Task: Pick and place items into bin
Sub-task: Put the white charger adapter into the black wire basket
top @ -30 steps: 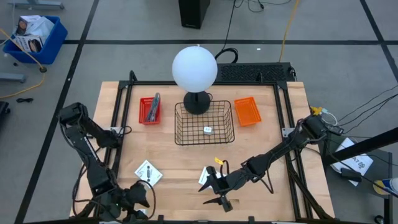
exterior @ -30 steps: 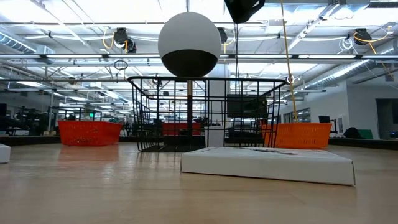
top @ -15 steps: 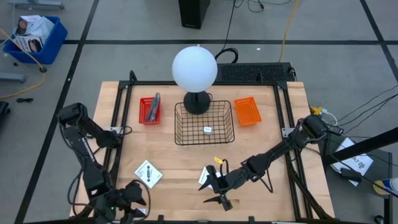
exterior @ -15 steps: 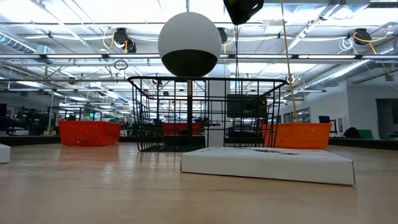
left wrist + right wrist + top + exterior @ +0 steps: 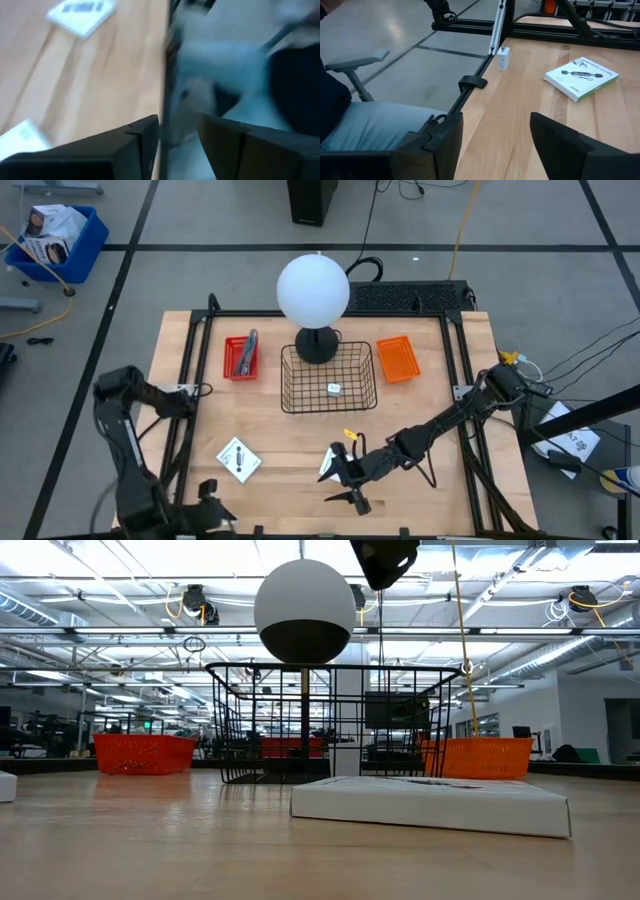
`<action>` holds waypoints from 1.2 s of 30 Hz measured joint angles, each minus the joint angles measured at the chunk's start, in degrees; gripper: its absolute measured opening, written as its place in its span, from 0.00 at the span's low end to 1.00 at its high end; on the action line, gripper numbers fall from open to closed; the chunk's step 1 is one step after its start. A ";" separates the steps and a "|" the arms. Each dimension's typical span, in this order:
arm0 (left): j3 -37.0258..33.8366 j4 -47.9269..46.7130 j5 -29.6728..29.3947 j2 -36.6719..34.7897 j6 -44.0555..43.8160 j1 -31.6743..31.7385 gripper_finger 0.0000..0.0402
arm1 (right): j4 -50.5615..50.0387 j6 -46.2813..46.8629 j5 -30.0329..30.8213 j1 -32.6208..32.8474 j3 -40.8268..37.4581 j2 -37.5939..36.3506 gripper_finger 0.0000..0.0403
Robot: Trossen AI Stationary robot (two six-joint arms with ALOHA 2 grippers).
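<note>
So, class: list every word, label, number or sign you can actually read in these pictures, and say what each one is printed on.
No text can be read in any view.
White box in the right wrist view: a dark picture and small print, too small to read.
White card in the high view: a dark mark only, no legible letters.
Second white card near the right gripper: print not legible.
Items in the blue bin on the floor: print blurred.

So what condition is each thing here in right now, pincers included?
Right pincer: open, empty, above the table's near edge.
Left pincer: open, empty, at the table's near left corner.
Wire basket: upright, holding one tiny white cube.
Left white card: flat on the table, untouched.
Right white card: flat on the table, beside the right pincer.
Red bin: holds a grey tool.
Orange bin: looks empty.
</note>
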 joint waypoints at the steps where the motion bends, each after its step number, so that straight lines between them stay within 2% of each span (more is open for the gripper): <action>1: 1.69 -3.26 1.61 2.03 -0.66 0.64 0.34 | 0.00 0.00 0.00 -0.01 0.00 0.00 0.55; 4: 4.72 -11.24 4.61 6.30 -1.90 2.11 0.33 | -0.03 0.00 0.00 0.00 0.03 0.00 0.55; 8: 5.35 -11.22 7.53 8.42 -2.82 2.77 0.33 | -0.39 0.69 -0.02 0.00 0.04 0.00 0.55; 21: 5.30 -11.48 11.32 9.07 -14.54 0.12 0.33 | -2.12 1.51 -0.01 0.02 0.07 0.00 0.54; 25: 5.01 -11.46 12.28 9.05 -16.29 -0.04 0.38 | -2.10 1.51 -0.02 0.02 0.07 0.00 0.54; 31: 4.38 -12.01 13.21 9.05 -19.47 0.17 0.52 | -2.16 1.51 -0.02 0.02 0.07 0.00 0.53; 36: 4.34 -12.70 13.35 9.05 -19.49 -0.37 0.56 | -2.15 1.53 -0.02 0.02 0.07 0.00 0.53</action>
